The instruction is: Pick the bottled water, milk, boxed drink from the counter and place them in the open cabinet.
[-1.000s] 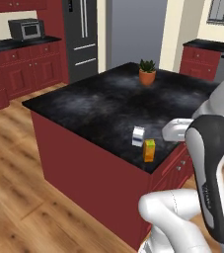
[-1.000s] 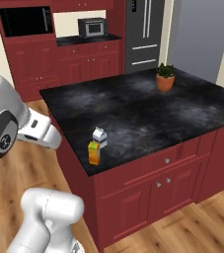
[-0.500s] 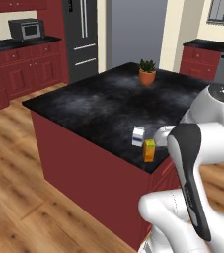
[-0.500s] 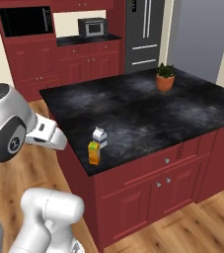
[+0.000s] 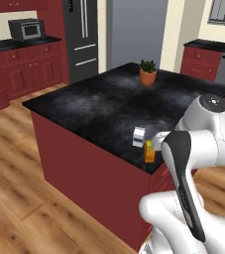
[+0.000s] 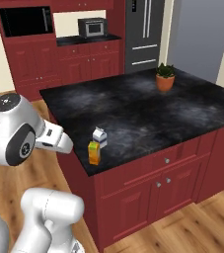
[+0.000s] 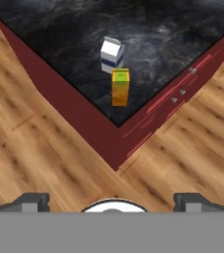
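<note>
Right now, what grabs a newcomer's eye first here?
The black counter with two small cartons standing at its near corner: the white milk and, just beside it toward the edge, the orange boxed drink. A potted plant sits alone at the far side. The gripper is open above the wooden floor.

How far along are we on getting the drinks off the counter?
One drink is already off the counter. The milk and boxed drink stand side by side near the counter corner. Nothing is in hand: the claw is open, above the floor off that corner. I can't spot the bottled water. Picking and placing the milk and boxed drink is left.
</note>
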